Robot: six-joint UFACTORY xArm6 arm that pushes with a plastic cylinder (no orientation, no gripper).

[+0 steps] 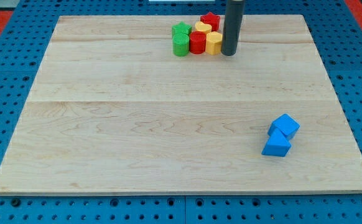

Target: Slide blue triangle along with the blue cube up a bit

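A blue triangle (pixel 276 145) lies near the view's lower right of the wooden board (pixel 137 124). A blue cube (pixel 285 126) touches it just above and to the right. My tip (pixel 229 52) is at the view's top centre, far up and to the left of both blue blocks. It stands right beside a yellow block (pixel 214 43) of a cluster.
A tight cluster sits at the top centre: a green star-like block (pixel 181 29), a green cylinder (pixel 180 45), a red cylinder (pixel 198 42), two yellow blocks (pixel 202 27) and a red star-like block (pixel 211 20). Blue pegboard (pixel 7 93) surrounds the board.
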